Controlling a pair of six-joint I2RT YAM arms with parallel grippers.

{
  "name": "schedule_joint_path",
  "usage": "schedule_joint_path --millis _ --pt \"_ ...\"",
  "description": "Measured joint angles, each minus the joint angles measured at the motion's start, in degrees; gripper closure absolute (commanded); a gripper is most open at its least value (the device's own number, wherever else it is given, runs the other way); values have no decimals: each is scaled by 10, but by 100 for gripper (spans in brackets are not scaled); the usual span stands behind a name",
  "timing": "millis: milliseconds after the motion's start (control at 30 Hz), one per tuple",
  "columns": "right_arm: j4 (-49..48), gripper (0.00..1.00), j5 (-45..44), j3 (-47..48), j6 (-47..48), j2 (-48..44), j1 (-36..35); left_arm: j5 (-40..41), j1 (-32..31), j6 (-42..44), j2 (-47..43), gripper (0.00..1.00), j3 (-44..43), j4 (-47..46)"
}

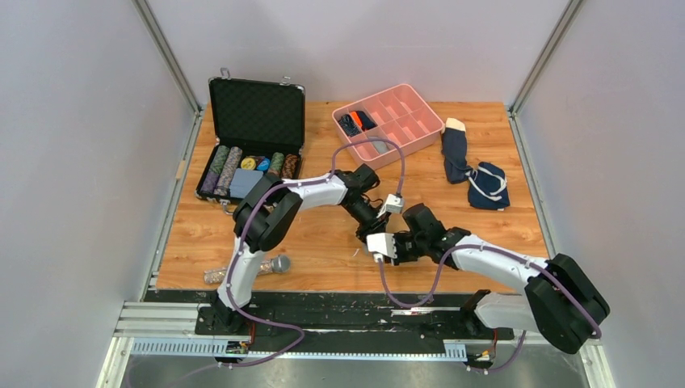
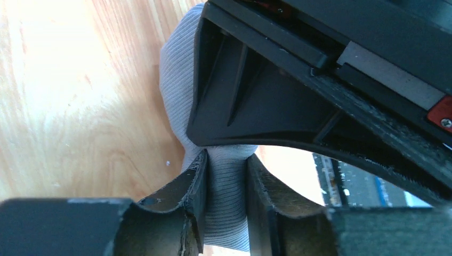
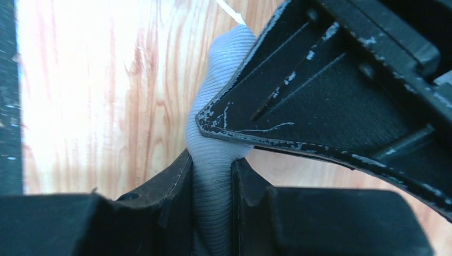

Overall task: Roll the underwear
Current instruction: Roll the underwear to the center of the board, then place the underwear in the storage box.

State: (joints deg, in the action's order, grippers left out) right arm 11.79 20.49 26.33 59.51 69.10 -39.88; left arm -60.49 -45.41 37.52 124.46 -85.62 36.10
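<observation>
Gray walls close in a wooden table (image 1: pixel 323 250) seen from above: an open black case (image 1: pixel 257 121) at the far left corner, a pink tray (image 1: pixel 412 121) at the far edge, and a navy sock (image 1: pixel 454 153) and navy garment (image 1: pixel 487 184) toward the right edge. My left arm (image 1: pixel 311 192) and right arm (image 1: pixel 493 263) meet over the middle, nearer the near edge; the cloth between them cannot be made out from here.

Left wrist: my left claw (image 2: pixel 226 162) pinches a fold of the gray ribbed underwear (image 2: pixel 178 90), jaws narrow, over the wood. A black finger (image 2: pixel 256 106) of my right arm crosses the bundle.

Right wrist: my right claw (image 3: pixel 212 170) squeezes the same cloth, jaws narrow, with a scuffed finger (image 3: pixel 320 101) of my left arm against it.
</observation>
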Motion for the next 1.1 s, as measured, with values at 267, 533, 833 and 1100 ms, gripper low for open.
schedule_joint_path --millis 267,533,833,1100 --pt "150 100 91 110 -49 9 71 80 75 -244 -83 2 23 -57" --pt "255 100 128 281 -109 80 163 128 265 -378 -137 0 -111 -31" --pt "232 100 119 663 -276 345 262 110 285 -318 -248 0 -152 100" --pt "189 100 95 874 -389 553 290 121 302 -290 -318 0 -105 156"
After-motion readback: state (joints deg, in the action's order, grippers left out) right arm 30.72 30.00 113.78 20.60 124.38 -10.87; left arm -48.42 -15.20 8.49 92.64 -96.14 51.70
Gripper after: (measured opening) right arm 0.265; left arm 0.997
